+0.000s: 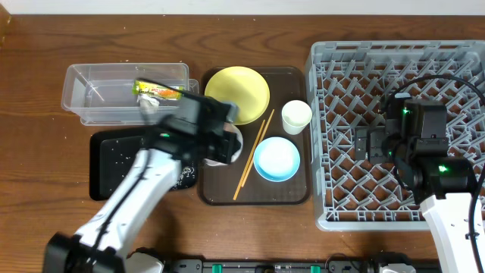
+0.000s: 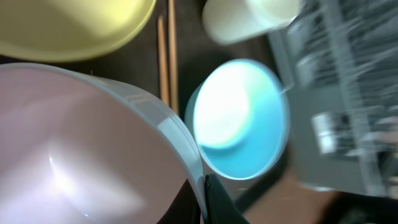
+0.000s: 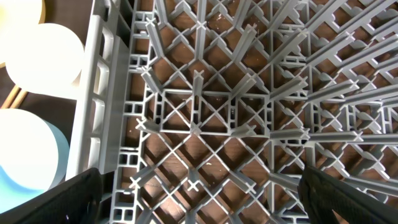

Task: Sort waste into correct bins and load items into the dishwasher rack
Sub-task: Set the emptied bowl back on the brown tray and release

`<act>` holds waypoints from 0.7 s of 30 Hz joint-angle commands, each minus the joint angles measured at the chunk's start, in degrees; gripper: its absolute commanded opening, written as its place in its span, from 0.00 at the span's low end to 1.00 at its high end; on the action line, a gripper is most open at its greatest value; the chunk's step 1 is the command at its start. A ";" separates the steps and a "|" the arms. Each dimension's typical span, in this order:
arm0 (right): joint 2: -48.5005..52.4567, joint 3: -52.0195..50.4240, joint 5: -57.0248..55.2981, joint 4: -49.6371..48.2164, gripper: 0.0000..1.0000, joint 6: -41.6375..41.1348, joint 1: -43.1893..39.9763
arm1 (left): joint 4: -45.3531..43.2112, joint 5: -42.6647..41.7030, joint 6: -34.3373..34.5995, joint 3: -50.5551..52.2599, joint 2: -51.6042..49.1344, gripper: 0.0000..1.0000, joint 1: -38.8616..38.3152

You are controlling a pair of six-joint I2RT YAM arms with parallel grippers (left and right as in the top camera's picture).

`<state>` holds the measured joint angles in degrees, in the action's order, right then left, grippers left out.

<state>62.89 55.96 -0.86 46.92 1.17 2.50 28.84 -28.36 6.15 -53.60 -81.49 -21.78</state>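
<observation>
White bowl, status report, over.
Left claw shut on white bowl rim, above brown tray. Right claw open over dishwasher rack. Chopsticks and blue bowl close alongside.

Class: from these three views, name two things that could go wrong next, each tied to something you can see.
1. The left gripper seems to pinch the white bowl by its thin rim only; it could slip or tip.
2. The right gripper hovers open over the rack; bringing the bowl there could make the arms collide.
3. The chopsticks lie close beside it; a swing could knock them.
</observation>
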 commanded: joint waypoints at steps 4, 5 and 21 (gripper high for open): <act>-0.26 1.25 0.28 0.00 0.99 0.61 -0.61 | -2.34 15.41 0.15 -0.68 -7.10 0.06 -7.41; -0.26 1.25 0.28 0.00 0.99 0.61 -0.61 | -2.99 15.41 0.15 -0.68 -7.91 0.06 -7.82; -0.26 1.25 0.28 -0.39 0.99 0.61 -0.61 | -4.59 15.41 0.13 -4.04 -6.01 0.59 -8.41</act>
<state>62.89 55.99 -0.86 46.68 1.17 2.50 24.58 -13.61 6.17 -54.04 -90.30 -30.22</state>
